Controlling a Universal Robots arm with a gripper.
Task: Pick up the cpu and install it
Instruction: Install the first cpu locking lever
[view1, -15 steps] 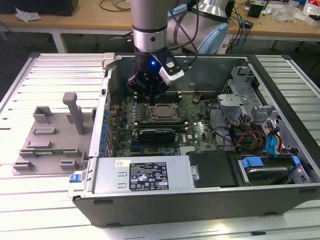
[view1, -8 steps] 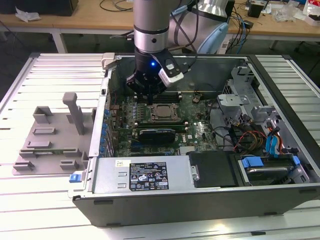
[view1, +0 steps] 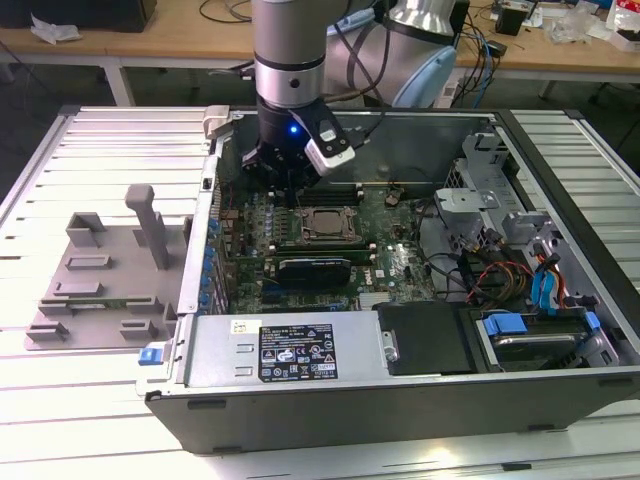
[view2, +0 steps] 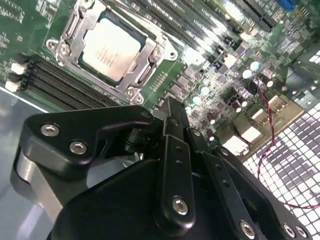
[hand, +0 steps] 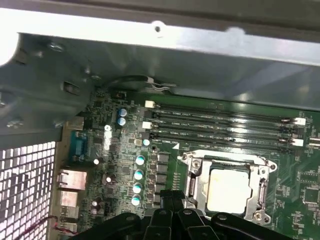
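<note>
Now cpu (view2: 110, 51) flat in socket (view2: 150, 60), silver top up; fingers (view2: 172, 131) clenched, empty.

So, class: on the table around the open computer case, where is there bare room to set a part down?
Bare slats lie on the table in front of the grey fixture, and beyond it towards the case's back corner. Inside the case it is crowded: the gripper hangs beside the cpu.

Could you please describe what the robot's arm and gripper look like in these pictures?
The arm is a thick silver-grey cylinder ending in a black wrist section with a small blue light. A white and black camera box is clipped beside it, and black cables trail behind. The gripper is matte black, built of angular linked plates fastened with shiny silver screws.
</note>
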